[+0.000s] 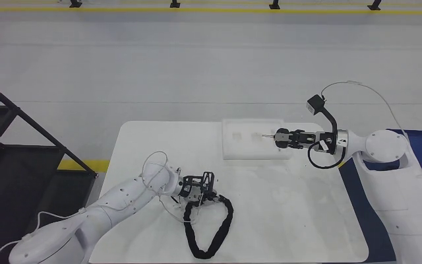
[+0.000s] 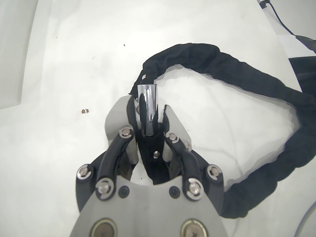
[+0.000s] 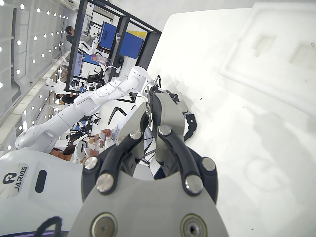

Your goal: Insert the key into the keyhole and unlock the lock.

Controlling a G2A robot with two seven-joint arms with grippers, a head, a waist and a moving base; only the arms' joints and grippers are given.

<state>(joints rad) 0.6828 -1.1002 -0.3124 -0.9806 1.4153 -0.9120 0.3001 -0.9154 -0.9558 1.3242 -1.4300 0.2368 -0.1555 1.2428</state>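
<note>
Lock (image 1: 198, 190) sits on the near part of the table (image 1: 297, 218), well apart from the key (image 1: 266, 136). It's a chain lock: a chrome cylinder (image 2: 147, 99) at one end and a black fabric-sleeved chain (image 2: 246, 70) looping out from it and curling back round on the tabletop. Left gripper (image 2: 145, 110) is closing its fingers (image 2: 116, 114) around the lock body, with the cylinder poking out past the fingertips, roughly in line with the gripper. Can't make out the keyhole.

Key is in the right gripper (image 1: 280, 137), held off the table surface over the white foam tray (image 1: 241, 150), its thin metal tip sticking out past the fingertips. In the right wrist view the fingers (image 3: 170, 109) are pinched together on the key (image 3: 148, 110), with a small metal ring showing between them. Right gripper is turned on its side and faces towards the lock.

Foam tray lies at the far middle of the table and has two shallow square recesses (image 3: 264, 44). Left gripper and the sleeved chain (image 3: 190, 124) also show farther off in the right wrist view, low on the table
</note>
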